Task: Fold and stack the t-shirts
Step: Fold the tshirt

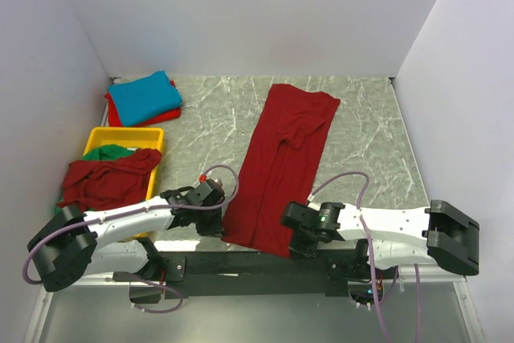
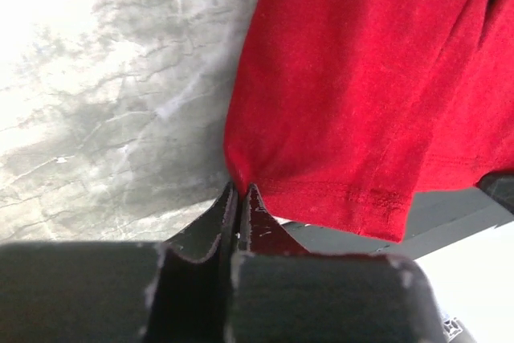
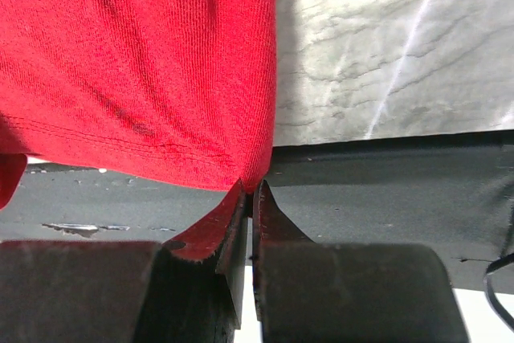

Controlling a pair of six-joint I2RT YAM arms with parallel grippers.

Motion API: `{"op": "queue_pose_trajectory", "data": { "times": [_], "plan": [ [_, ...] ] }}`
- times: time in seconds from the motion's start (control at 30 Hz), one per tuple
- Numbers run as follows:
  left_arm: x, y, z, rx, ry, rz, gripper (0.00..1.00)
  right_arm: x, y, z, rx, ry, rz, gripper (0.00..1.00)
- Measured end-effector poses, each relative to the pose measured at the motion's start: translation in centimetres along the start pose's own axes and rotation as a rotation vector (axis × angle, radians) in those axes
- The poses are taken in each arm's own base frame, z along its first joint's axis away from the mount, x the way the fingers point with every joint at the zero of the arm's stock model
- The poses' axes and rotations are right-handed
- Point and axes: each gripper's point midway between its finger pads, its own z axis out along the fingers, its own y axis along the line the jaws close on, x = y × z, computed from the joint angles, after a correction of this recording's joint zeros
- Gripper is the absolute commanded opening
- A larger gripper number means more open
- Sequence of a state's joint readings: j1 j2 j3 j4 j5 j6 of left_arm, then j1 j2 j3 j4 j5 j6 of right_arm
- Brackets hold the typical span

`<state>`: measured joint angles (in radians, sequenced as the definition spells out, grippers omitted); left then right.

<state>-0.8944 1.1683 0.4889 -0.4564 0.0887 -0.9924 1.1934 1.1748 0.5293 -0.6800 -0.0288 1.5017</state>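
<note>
Top external: left fingers (image 1: 217, 226), right fingers (image 1: 299, 243) pinch spread red t-shirt (image 1: 285, 158).

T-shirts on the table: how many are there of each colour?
Red t-shirts: 3 (spread-out one, draped one, folded one)
Turquoise t-shirt: 1
Green t-shirt: 1
Total: 5

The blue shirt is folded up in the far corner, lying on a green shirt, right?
No. The blue shirt is folded up in the far corner, but it lies on a folded red shirt, not a green one. The top view shows this.
</note>
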Motion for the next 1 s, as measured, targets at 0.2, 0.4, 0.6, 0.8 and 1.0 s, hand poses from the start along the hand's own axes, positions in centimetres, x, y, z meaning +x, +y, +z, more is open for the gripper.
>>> {"op": "queue_pose_trajectory", "data": {
  "times": [0.2, 0.4, 0.6, 0.8, 1.0],
  "plan": [
    [-0.4, -0.6, -0.7, 0.021, -0.024, 0.004, 0.01, -0.5, -0.5, -0.8, -0.001, -0.030, 0.003, 0.00],
    [-3.0, -3.9, -3.2, 0.102, -0.119, 0.002, 0.01, -1.6, 0.0, -3.0, -0.048, -0.090, 0.025, 0.00],
    [-4.6, -5.9, -4.1, 0.129, -0.157, 0.009, 0.01, -3.3, 0.5, -4.0, -0.057, -0.140, 0.052, 0.00],
    [-5.4, -6.3, -3.7, 0.110, -0.155, 0.027, 0.01, -6.1, 0.4, -4.2, -0.035, -0.189, 0.078, 0.00],
    [-7.6, -6.9, -3.1, 0.091, -0.174, 0.032, 0.00, -8.7, 0.6, -4.5, -0.019, -0.222, 0.076, 0.00]
  ]
}}
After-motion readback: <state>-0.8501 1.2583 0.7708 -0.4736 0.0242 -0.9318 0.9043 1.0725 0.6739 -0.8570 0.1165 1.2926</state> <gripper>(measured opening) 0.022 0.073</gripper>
